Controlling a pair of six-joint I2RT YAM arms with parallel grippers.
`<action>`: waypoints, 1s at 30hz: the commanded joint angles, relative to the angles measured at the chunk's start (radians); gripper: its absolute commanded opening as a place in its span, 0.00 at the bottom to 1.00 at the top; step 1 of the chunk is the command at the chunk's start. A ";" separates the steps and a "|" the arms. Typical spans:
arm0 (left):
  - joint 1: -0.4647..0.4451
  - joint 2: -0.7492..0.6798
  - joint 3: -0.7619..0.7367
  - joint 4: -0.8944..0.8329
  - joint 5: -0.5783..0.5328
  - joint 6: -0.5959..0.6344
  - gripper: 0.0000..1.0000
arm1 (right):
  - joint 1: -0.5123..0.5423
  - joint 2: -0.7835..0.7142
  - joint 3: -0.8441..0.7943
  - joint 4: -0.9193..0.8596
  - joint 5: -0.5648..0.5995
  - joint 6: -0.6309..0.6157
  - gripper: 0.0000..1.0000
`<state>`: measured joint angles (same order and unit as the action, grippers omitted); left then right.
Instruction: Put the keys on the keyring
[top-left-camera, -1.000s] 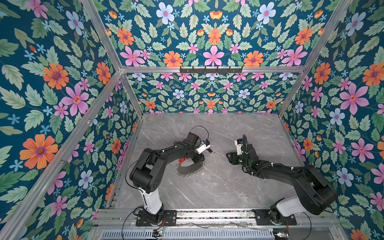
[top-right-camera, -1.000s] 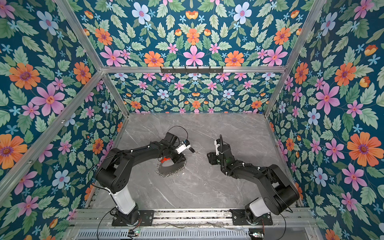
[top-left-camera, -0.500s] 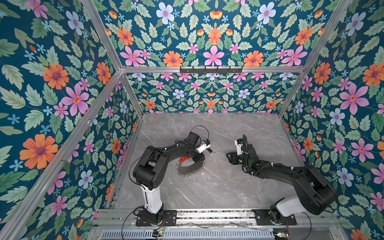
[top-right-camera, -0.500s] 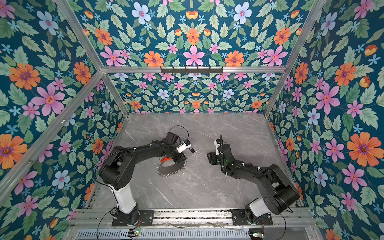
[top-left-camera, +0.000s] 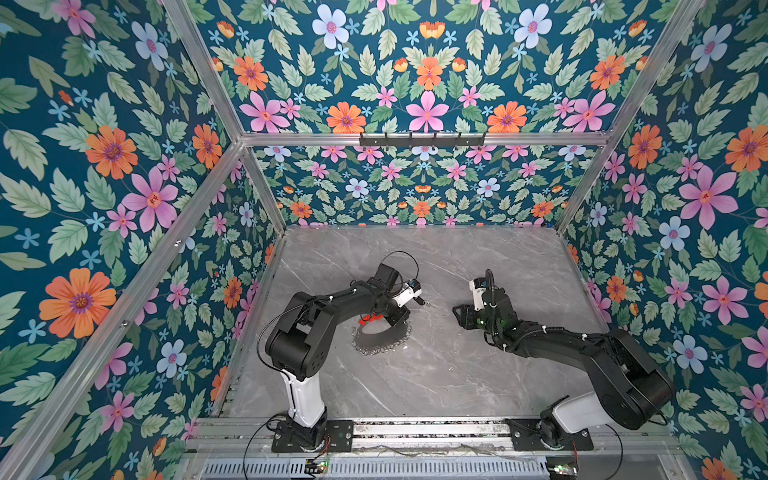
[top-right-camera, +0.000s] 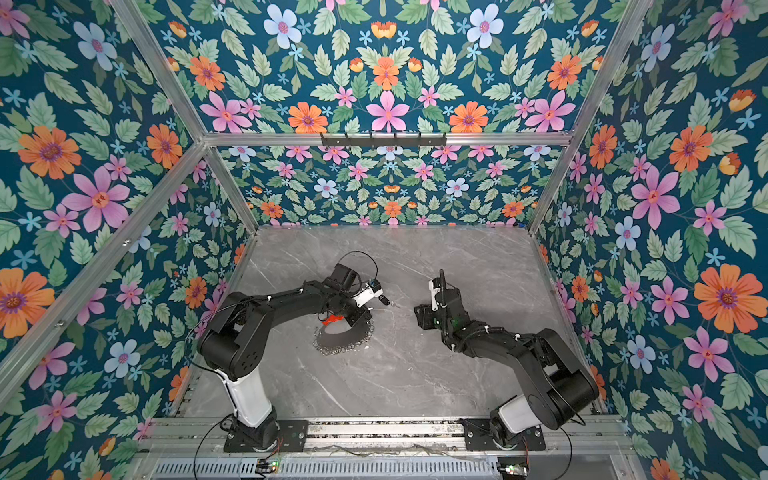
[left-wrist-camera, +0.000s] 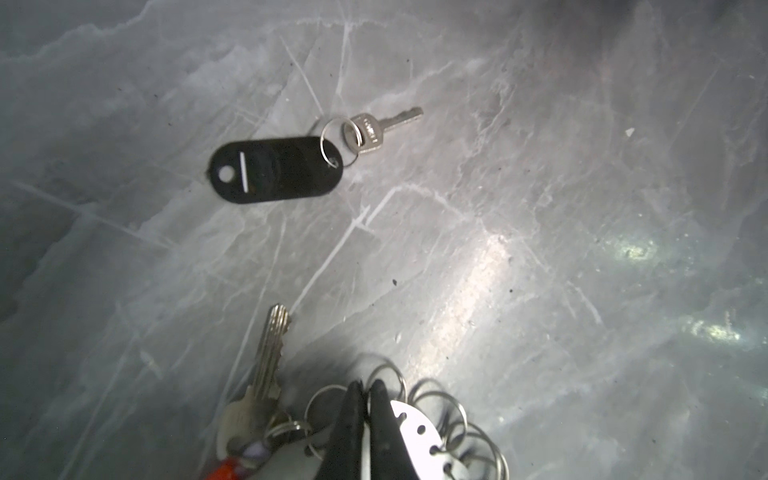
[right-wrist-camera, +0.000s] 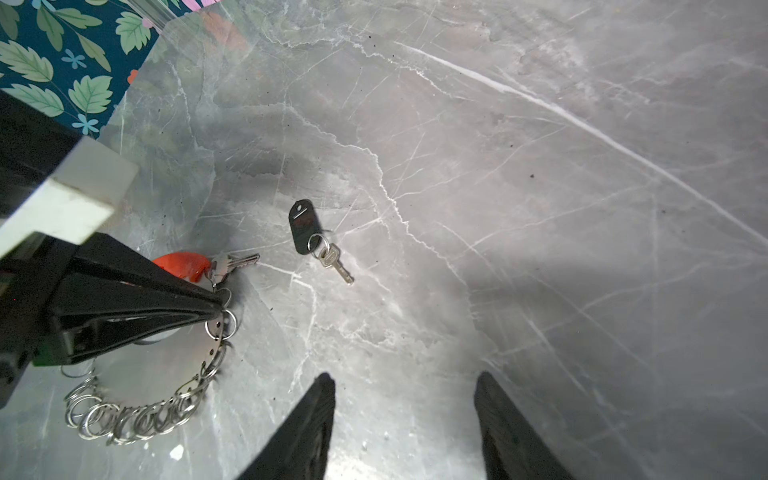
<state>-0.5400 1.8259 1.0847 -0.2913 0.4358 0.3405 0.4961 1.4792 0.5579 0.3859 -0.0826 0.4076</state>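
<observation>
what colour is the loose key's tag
The tag is black with a thin white stripe; clearest in the left wrist view.

Grey veined marble-look floor (top-left-camera: 415, 386); a glare patch (left-wrist-camera: 469, 299) lay near the left claw (left-wrist-camera: 368, 386). Walls (top-left-camera: 428, 75) wore teal floral paper, pink and orange blooms. Aluminium frame bars (top-left-camera: 291, 139) and black hook rail (top-left-camera: 422, 139) stood well beyond it.

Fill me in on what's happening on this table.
Two robot arms are putting keys on a keyring. The left gripper has its jaws shut on the ringed edge of the keyring, which lies on the table. A silver key with a lilac tag sits by the keyring's red section. The black tag with its small key lies loose on the table, apart from the keyring. The right gripper hovers open and empty.
</observation>
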 joint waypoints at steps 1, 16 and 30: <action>0.000 -0.026 0.011 -0.024 -0.008 -0.014 0.09 | 0.001 0.000 0.010 -0.004 0.006 -0.012 0.55; -0.027 -0.142 -0.060 0.038 -0.026 -0.195 0.23 | 0.001 0.002 0.014 -0.022 -0.001 -0.014 0.55; -0.066 -0.108 -0.087 0.091 -0.141 -0.425 0.30 | 0.000 -0.013 0.009 -0.018 -0.007 -0.015 0.55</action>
<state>-0.6006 1.7061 0.9886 -0.2157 0.3161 -0.0525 0.4961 1.4765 0.5629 0.3588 -0.0795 0.3969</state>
